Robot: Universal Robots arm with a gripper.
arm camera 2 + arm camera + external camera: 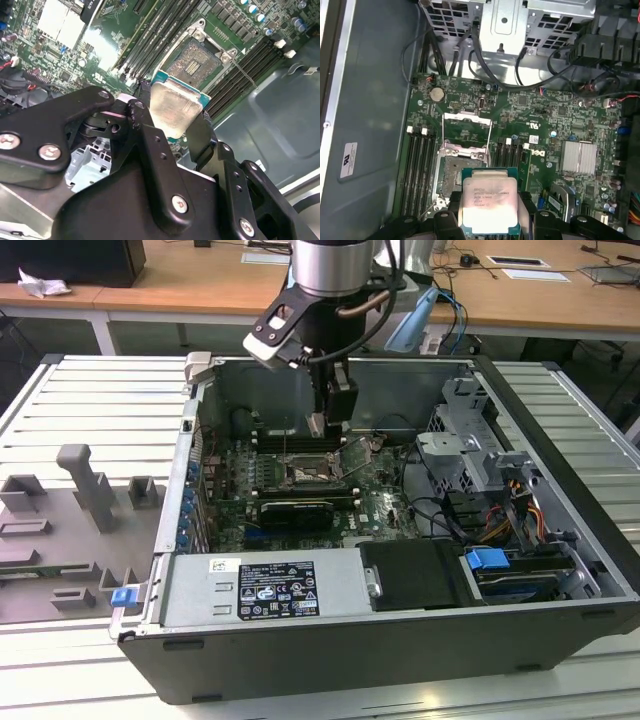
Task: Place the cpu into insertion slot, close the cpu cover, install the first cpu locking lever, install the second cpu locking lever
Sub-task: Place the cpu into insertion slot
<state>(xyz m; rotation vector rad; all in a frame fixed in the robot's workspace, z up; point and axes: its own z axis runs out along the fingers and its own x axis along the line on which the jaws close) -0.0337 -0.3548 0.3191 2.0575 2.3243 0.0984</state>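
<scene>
My gripper (322,426) hangs inside the open computer case and is shut on the cpu (318,424), gripping it by two opposite edges. In both wrist views the cpu (490,202) (172,107) shows its pale silvery face between the black fingers (145,130). It hovers above the green board, just beside and above the insertion slot (456,176) (192,62) (305,473), apart from it. The slot's dark pin field is bare. The cpu cover (467,129) is swung open away from the slot. A thin locking lever (245,75) stands raised beside the slot.
Black memory slots (420,167) flank the socket on both sides. A silver heat sink (577,157) and a long black card (295,510) lie on the board. A drive cage (470,440), cables, and a labelled power supply (275,590) line the case. Grey fixtures (90,490) stand at the exterior view's left.
</scene>
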